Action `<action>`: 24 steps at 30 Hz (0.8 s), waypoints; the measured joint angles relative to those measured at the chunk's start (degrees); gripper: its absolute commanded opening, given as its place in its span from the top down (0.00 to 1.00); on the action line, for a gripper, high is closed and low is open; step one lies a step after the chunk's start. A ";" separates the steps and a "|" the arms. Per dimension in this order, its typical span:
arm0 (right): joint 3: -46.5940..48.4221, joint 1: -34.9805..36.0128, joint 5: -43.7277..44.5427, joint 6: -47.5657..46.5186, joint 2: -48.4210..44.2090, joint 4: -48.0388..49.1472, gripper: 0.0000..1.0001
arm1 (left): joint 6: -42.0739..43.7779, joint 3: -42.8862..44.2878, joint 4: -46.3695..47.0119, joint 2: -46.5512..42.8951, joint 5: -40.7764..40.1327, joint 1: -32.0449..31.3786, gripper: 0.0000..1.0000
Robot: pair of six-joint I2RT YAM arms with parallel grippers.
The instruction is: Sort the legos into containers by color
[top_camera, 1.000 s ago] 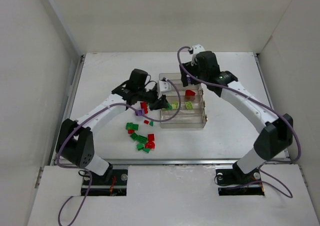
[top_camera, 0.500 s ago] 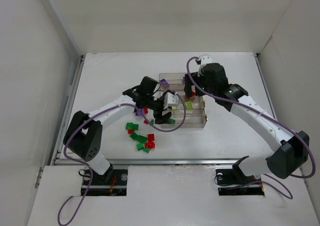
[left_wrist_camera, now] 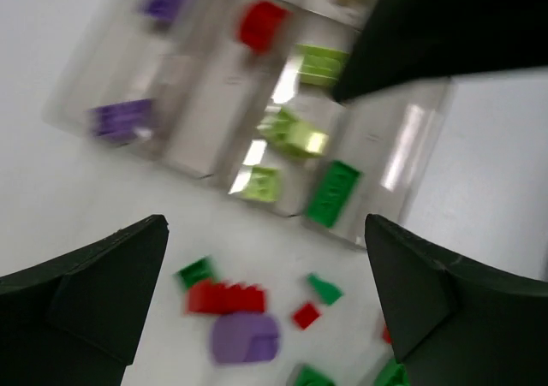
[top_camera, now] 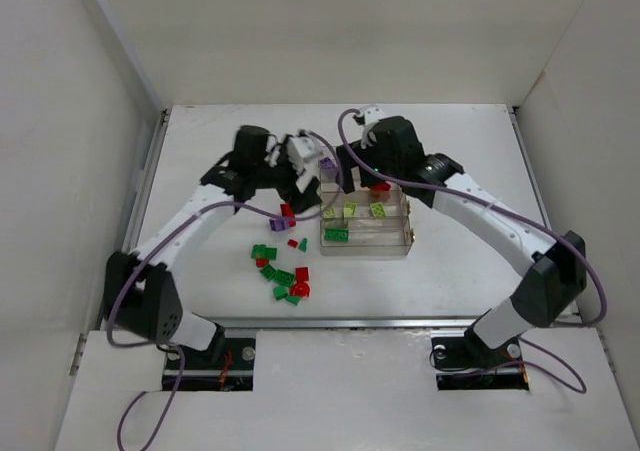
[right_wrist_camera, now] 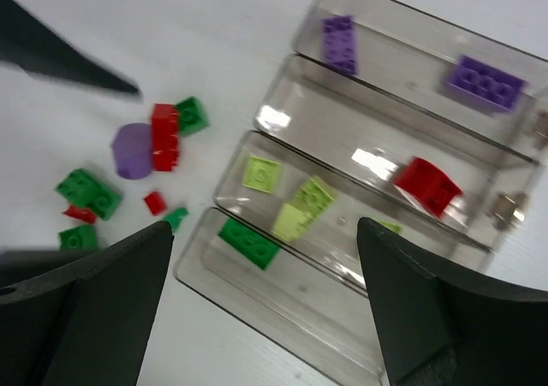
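Your left gripper (left_wrist_camera: 265, 232) and right gripper (right_wrist_camera: 265, 225) both hang spread and empty, the right over the tray (top_camera: 385, 239) mid-table, the left just left of it. Loose legos (top_camera: 283, 271) lie left of it, toward the table's near edge. Arms this close could collide or shove the tray.

A clear plastic four-compartment tray (right_wrist_camera: 342, 335) holding small studded bricks (right_wrist_camera: 426, 183) lies under the right hand (right_wrist_camera: 265, 228), with loose bricks (left_wrist_camera: 224, 297) on the counter (right_wrist_camera: 128, 26) beneath the left hand (left_wrist_camera: 265, 219).

A: Tray (top_camera: 385, 239)?
B: Mid-bench (top_camera: 450, 271). Purple brick (top_camera: 327, 163) in twelve o'clock lane, red brick (top_camera: 380, 185) next, lime bricks (top_camera: 350, 210) third, dark green brick (top_camera: 336, 235) nearest.
A: Loose bricks (top_camera: 280, 271)?
B: Scattered at tray's seven o'clock. Left tool (top_camera: 305, 189) at its nine, right tool (top_camera: 352, 171) over eleven o'clock corner.
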 measured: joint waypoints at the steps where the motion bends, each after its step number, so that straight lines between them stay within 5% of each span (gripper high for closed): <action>1: 1.62 0.42 -1.73 0.04 1.84 0.09 0.06 | -2.86 -0.22 0.87 -2.69 -1.97 2.32 0.00; 5: 9.90 2.01 -8.11 0.87 11.13 0.35 0.06 | -10.97 -8.13 9.35 -18.86 -16.24 9.42 0.00; 10: 20.22 4.90 -12.07 1.36 22.84 -0.04 0.06 | -14.78 -19.89 13.70 -33.22 -32.35 9.20 0.00; 17: 30.95 8.87 -16.24 1.64 37.62 -2.62 0.10 | -19.12 -25.83 11.65 -32.35 -45.05 9.27 0.00; 24: 31.98 9.51 -16.74 1.84 44.33 -5.90 0.19 | -20.37 -26.40 11.63 -32.28 -48.72 9.42 0.00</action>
